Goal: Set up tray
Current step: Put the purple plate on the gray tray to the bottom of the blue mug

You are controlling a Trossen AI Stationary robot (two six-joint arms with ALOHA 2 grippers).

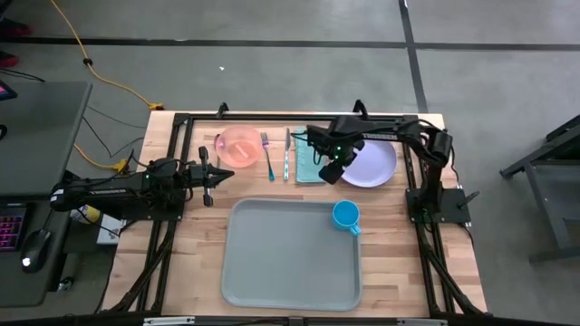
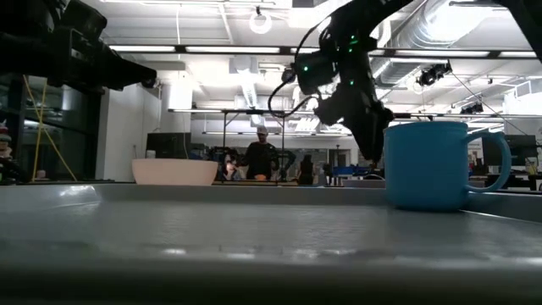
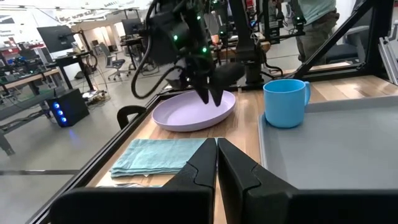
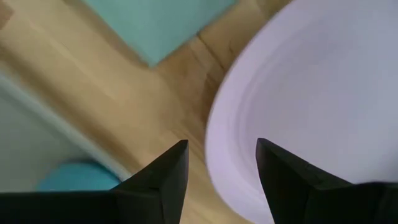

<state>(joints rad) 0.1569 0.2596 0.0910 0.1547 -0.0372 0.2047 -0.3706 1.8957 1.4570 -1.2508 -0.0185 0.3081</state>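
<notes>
Only the blue mug [image 1: 345, 215] stands on the tray [image 1: 290, 258] at the tabletop's near middle; right pincer [image 4: 217, 165], fingers apart, straddles the lilac plate's [image 1: 373, 163] rim, everything else left.

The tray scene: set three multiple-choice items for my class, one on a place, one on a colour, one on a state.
1. Where is the cup?
A. on the tray
B. on the plate
C. in the bowl

2. What colour is the napkin?
A. red
B. teal
C. black

3. How is the right tool?
A. shut on the fork
B. open at the plate's rim
C. holding the cup

Answers: 1 A, the cup stands in the tray's corner. 2 B, the high view shows teal. 3 B, the right wrist view shows spread fingers at the rim.
</notes>
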